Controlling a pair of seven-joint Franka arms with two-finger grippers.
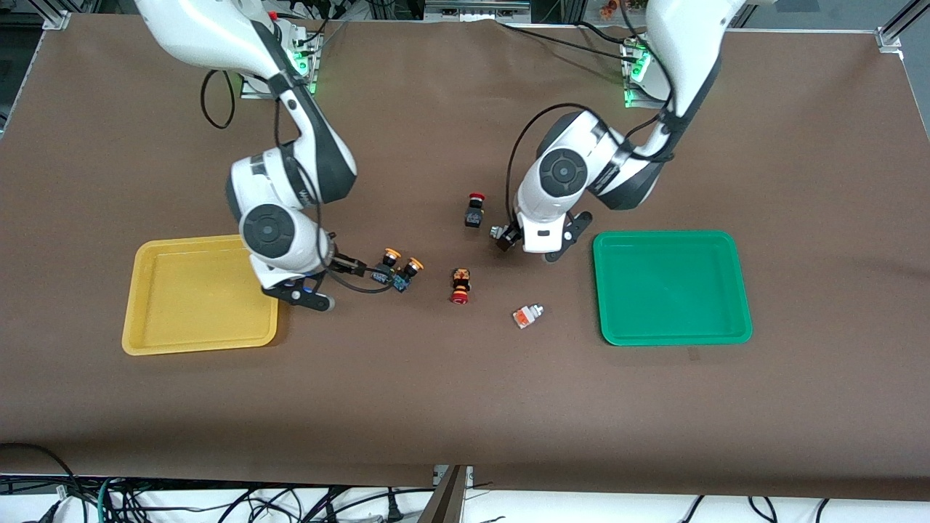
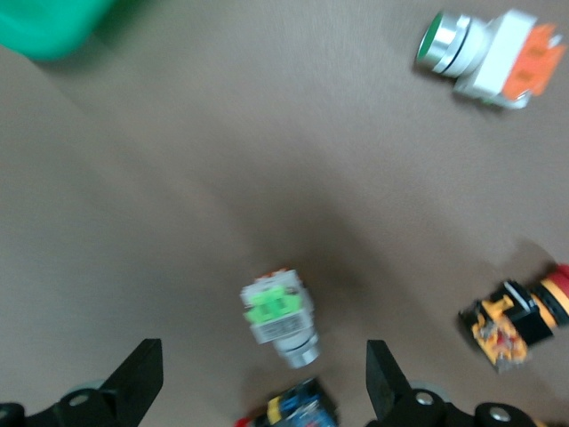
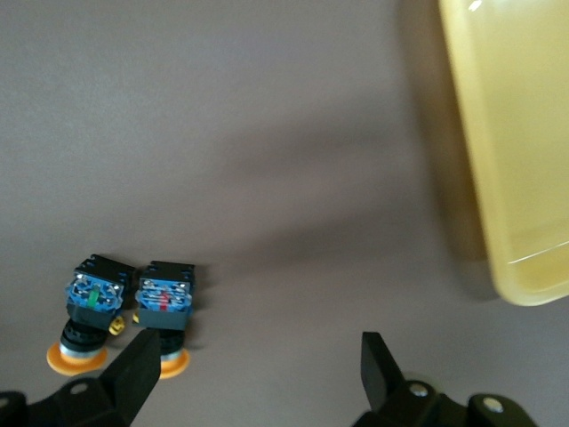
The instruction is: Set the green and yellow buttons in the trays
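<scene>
Two yellow-capped buttons (image 1: 390, 260) (image 1: 410, 270) stand side by side near the table's middle, beside the yellow tray (image 1: 145, 319). My right gripper (image 1: 327, 283) is open and empty between them and the tray; its wrist view shows the buttons (image 3: 89, 307) (image 3: 165, 302) by one finger and the tray (image 3: 520, 151). My left gripper (image 1: 535, 244) is open over a silvery button with a green block (image 2: 280, 316), partly seen in the front view (image 1: 497, 232). A silvery button with an orange block (image 1: 527, 314) (image 2: 493, 53) lies nearer the camera. The green tray (image 1: 603, 290) is empty.
A red-capped button (image 1: 474, 211) stands beside the left gripper and shows in its wrist view (image 2: 300, 411). Another red-capped button (image 1: 459, 285) (image 2: 516, 316) lies between the yellow buttons and the orange-block button. Brown cloth covers the table.
</scene>
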